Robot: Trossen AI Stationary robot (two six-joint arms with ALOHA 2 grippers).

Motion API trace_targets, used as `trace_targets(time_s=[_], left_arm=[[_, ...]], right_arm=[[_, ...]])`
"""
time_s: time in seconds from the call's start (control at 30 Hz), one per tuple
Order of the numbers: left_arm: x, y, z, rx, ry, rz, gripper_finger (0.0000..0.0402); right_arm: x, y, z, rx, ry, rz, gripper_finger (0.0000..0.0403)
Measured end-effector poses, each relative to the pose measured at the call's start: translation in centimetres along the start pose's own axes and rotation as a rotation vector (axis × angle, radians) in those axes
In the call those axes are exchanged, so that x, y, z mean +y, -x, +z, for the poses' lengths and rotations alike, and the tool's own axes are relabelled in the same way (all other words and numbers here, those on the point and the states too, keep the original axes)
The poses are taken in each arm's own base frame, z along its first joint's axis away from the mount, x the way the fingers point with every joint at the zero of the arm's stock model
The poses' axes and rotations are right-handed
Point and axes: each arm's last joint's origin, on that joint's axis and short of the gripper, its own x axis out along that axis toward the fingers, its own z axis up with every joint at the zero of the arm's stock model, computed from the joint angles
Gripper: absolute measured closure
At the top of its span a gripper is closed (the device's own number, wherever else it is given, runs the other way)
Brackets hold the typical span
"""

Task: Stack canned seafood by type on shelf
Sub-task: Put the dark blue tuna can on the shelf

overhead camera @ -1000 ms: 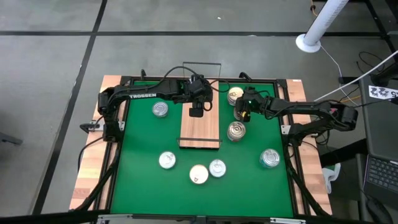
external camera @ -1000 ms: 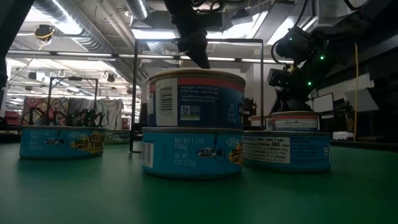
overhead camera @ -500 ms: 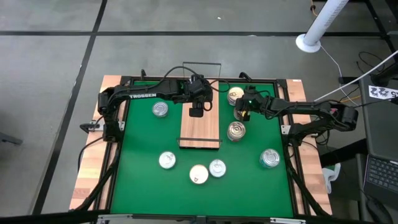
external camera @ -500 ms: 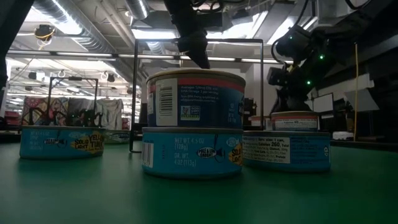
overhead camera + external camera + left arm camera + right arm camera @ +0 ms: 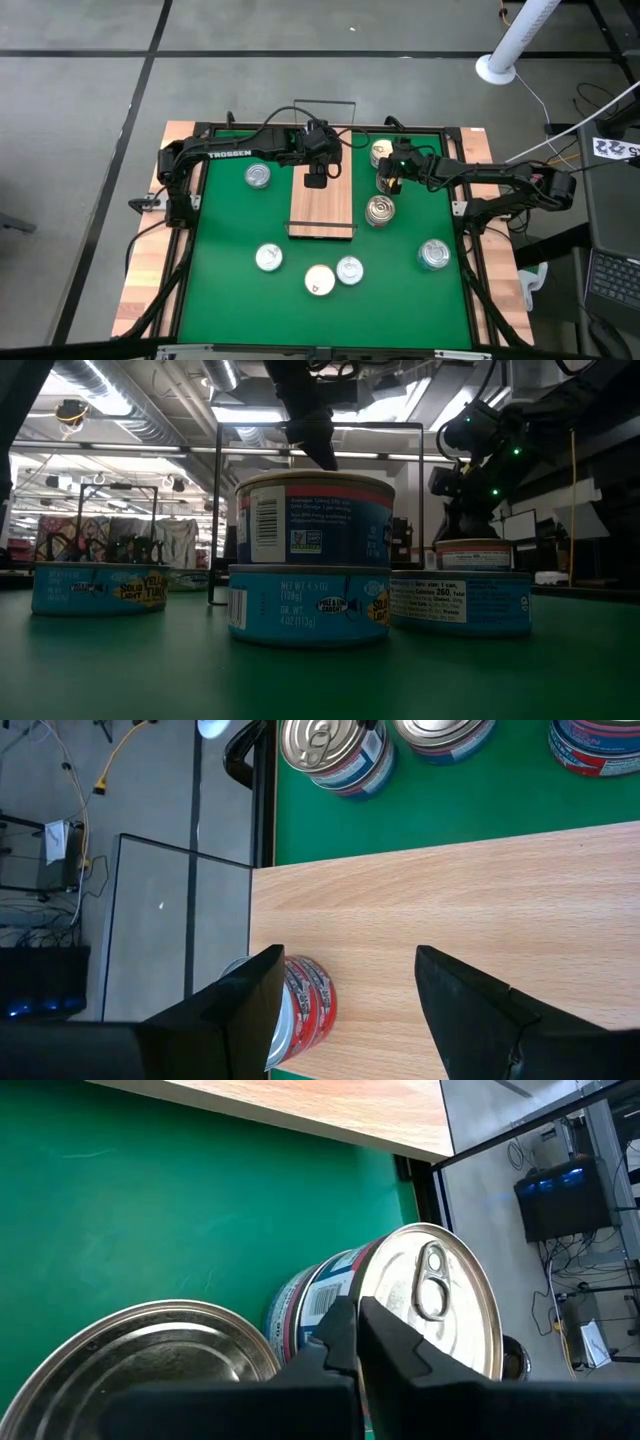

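The shelf [image 5: 321, 203] is a light wood board with wire rails at its short ends, lying on the green mat. My left gripper [image 5: 315, 180] hangs open above the board's far half [image 5: 430, 910]. A red-labelled tin [image 5: 305, 1005] stands at the board's far end beside one finger. My right gripper [image 5: 388, 181] is shut, low over the mat right of the board. It is by a cream-gold pull-tab tin [image 5: 435, 1305] and a silver-topped tin [image 5: 140, 1370]. Another tin [image 5: 380, 210] stands nearer, and several tins [image 5: 319, 281] stand near the front. My right gripper's shut fingertips [image 5: 345, 1330] stand in front of the near rim of the pull-tab tin [image 5: 385, 1295]. I cannot tell whether they touch it.
A silver tin [image 5: 258, 176] stands left of the board and a larger silver tin [image 5: 433, 254] at the right front. In the low view a two-tin stack [image 5: 312, 560] and blue tins [image 5: 460, 603] [image 5: 98, 588] fill the foreground. The far wire rail [image 5: 325, 103] overhangs the table's far edge.
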Motion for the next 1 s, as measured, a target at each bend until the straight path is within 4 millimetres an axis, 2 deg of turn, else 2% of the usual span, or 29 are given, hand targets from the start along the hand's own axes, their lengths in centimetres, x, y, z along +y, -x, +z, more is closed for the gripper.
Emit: trace_targets(time_s=[0.6, 1.0], left_arm=[[0.0, 0.0, 0.0, 0.0, 0.022, 0.0, 0.0178], [0.0, 0.0, 0.0, 0.0, 0.023, 0.0, 0.0178]], right_arm=[[-0.9, 0.2, 1.4, -0.08, -0.018, -0.001, 0.0403], [-0.9, 0.3, 1.6, -0.112, -0.021, 0.013, 0.0403]])
